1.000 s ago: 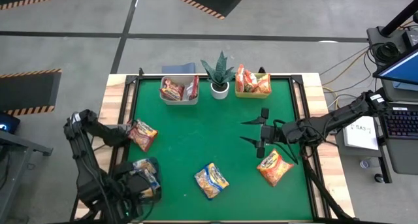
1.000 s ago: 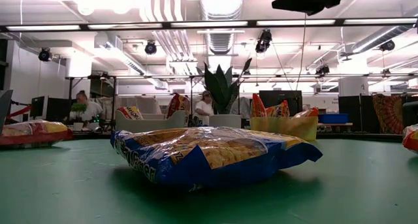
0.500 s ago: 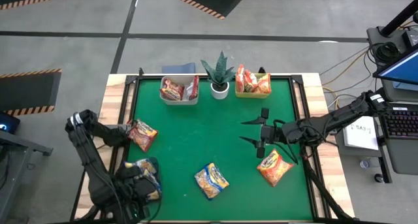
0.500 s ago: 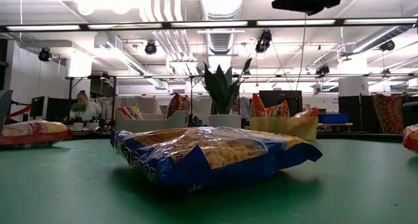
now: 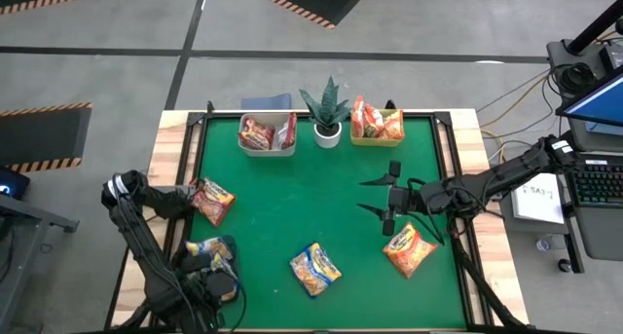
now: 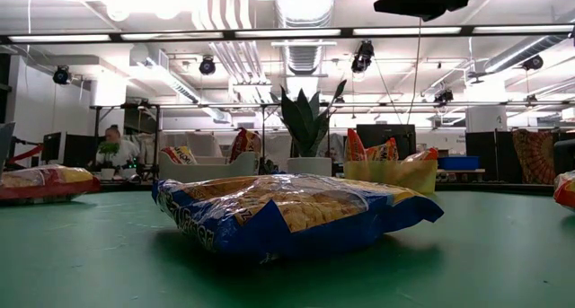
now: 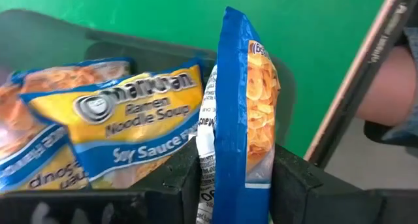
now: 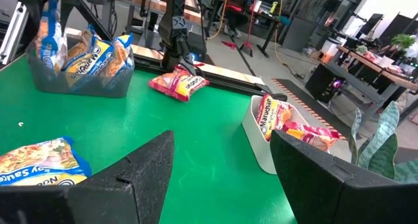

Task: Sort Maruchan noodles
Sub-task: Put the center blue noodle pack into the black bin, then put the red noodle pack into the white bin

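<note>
My left gripper (image 5: 210, 264) hangs over a dark bin (image 5: 195, 244) at the table's near left corner, shut on a yellow-blue noodle packet (image 7: 243, 87). The bin holds more yellow-blue packets (image 7: 124, 113). The right wrist view shows the held packet (image 8: 49, 25) over the same bin (image 8: 78, 83). Loose on the green mat lie a red-white packet (image 5: 212, 200), a yellow-blue one (image 5: 314, 268) and an orange one (image 5: 409, 249). My right gripper (image 5: 370, 196) hovers open above the mat's right part, pointing level toward the left. My left gripper pinches the yellow-blue packet's two flat faces (image 7: 228, 165) between its two fingers, near the packet's upper end. The fingers come from above, pointing down. The packet hangs on edge below them, its lower end (image 7: 236, 21) over the bin's packets.
At the far edge stand a white bin (image 5: 266, 137) with red packets, a potted plant (image 5: 327, 110) and a yellow bin (image 5: 377, 129) with orange packets. A black frame (image 5: 175, 144) borders the mat. People sit at desks in the room beyond.
My left gripper has gone down toward the dark bin with the yellow-blue packet still hanging on edge between its fingers. My right arm has kept still.
</note>
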`<state>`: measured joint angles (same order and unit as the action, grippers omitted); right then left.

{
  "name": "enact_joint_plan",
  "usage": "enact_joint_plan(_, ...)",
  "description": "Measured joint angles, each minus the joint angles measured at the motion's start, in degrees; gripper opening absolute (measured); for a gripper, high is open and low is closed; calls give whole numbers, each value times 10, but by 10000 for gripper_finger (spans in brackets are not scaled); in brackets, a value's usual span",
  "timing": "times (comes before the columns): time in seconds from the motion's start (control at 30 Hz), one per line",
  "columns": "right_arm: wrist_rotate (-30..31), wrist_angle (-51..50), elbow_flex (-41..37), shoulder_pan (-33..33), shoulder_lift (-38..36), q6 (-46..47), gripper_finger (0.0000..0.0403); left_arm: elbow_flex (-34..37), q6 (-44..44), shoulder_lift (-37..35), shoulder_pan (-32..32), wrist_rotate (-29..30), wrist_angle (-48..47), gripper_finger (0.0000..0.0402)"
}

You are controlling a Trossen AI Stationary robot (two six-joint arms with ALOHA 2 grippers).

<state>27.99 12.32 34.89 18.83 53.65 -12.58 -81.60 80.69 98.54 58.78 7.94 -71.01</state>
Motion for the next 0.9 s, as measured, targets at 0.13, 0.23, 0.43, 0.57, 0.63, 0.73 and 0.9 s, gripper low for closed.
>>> enact_joint_plan(0.13,0,0,0,0,0,0,242,0,51,0,0,-2,-35,139)
enact_joint_plan(0.23,0,0,0,0,0,0,242,0,62,0,0,-20,-45,168)
enact_joint_plan(0.43,0,0,0,0,0,0,242,0,33,-1,0,-74,-45,207)
enact_joint_plan(0.57,0,0,0,0,0,0,242,-24,23,-2,-5,-89,-69,210)
enact_joint_plan(0.63,0,0,0,0,0,0,242,-51,23,-2,-8,-77,-102,206)
enact_joint_plan(0.73,0,3,0,0,0,0,242,-102,13,-2,-14,-2,-146,199)
enact_joint_plan(0.9,4,5,0,0,0,15,242,-171,-99,-3,-54,255,-152,182)
